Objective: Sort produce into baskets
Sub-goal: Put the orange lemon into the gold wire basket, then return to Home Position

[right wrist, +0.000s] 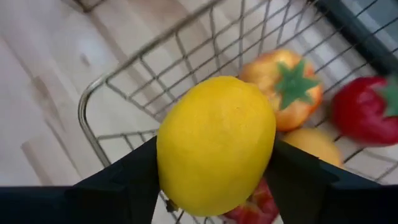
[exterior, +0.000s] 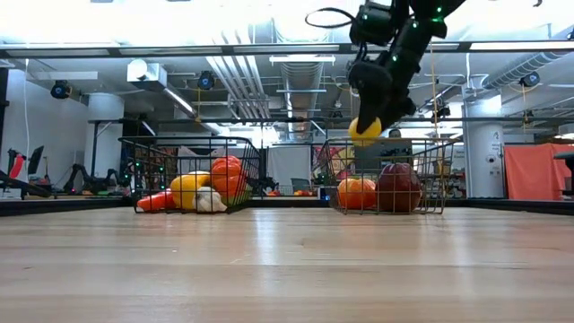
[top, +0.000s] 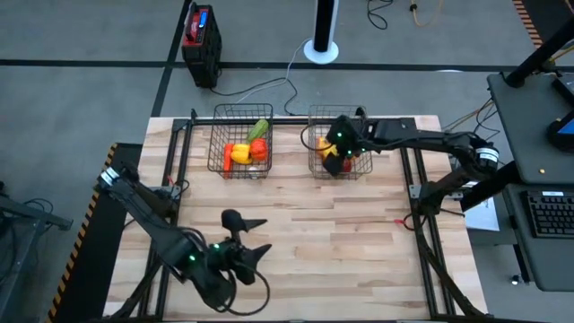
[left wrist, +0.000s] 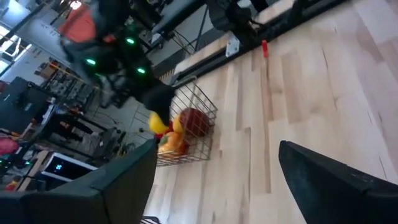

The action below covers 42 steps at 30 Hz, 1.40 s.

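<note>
Wooden table [top: 359, 233] bare across middle; workshop seen behind in low view.

Left gripper [top: 256, 238] moving at 7 o'clock, fingers spread, nothing held.

Left basket [top: 218, 157] at 11 o'clock: peppers, cucumber inside.

Right basket [top: 316, 164] at 1 o'clock: tomato [right wrist: 283, 87], apple [exterior: 397, 187] inside.

Right gripper [right wrist: 214, 168] held above right basket, fingers clamped on lemon [right wrist: 214, 143].

Risk, judged: lemon released near rim, struck wire, bounced out onto table; or rolled off piled fruit.

Low view: lemon height above basket shown. Right wrist view: rim beside lemon shown, grip confirmed. High view: lemon partly hidden by arm.
</note>
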Motion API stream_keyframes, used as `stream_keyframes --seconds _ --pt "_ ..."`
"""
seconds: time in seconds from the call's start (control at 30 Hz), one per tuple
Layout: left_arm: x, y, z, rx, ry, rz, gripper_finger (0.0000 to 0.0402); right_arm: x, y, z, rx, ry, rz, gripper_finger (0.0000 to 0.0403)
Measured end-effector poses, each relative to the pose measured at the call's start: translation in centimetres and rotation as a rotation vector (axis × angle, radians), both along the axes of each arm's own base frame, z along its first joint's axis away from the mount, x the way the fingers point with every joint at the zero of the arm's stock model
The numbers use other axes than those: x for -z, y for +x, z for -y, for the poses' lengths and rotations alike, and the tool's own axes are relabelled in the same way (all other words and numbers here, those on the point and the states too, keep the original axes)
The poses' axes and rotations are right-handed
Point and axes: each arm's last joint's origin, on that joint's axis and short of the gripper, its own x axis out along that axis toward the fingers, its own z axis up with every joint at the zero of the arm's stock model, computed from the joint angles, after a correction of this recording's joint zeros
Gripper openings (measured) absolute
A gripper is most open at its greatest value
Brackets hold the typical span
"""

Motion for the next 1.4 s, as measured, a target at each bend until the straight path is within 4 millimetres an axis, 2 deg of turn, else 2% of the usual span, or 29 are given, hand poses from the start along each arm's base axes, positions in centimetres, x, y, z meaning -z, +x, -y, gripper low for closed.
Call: stream_keyframes --seconds 0.2,0.37,0.47,0.6,0.73,0.9,0.97,1.13,1.4 --pt "-2.9 -1.8 -1.7 0.022 -0.012 0.041 0.0317 1.3 0.0 -0.2 -0.017 0.044 0.029 0.0280" --pt "-3.1 -3.0 -2.9 0.042 -0.031 0.057 0.0317 1.5 0.1 -0.1 -0.017 0.035 0.049 0.0306" --pt "-2.0 -3.6 -3.6 0.084 -0.081 0.087 0.0317 1.3 0.2 -0.2 -0.022 0.024 0.073 0.0315" --pt "0.2 -3.9 -4.7 0.203 -0.193 0.195 0.0317 0.4 0.6 -1.5 -0.081 -0.015 0.155 0.0320" --pt "2.3 -3.6 -6.1 0.296 -0.268 0.343 0.0317 -0.4 1.7 -4.9 -0.234 -0.102 0.343 0.0316" --pt "5.0 -2.9 -9.0 0.242 -0.243 0.352 0.0317 -0.4 2.0 -9.6 -0.432 -0.204 0.616 0.0307" --pt "5.5 -2.7 -10.3 0.238 -0.272 0.347 0.0317 -0.4 1.6 -10.4 -0.457 -0.219 0.682 0.0307" --pt "5.7 -3.3 -13.2 0.189 -0.275 0.318 0.0315 0.0 -0.4 -10.6 -0.460 -0.226 0.712 0.0315" --pt "4.0 -7.9 -15.5 0.148 -0.303 0.341 0.0312 -0.2 -5.0 -10.8 -0.457 -0.256 0.796 0.0322"
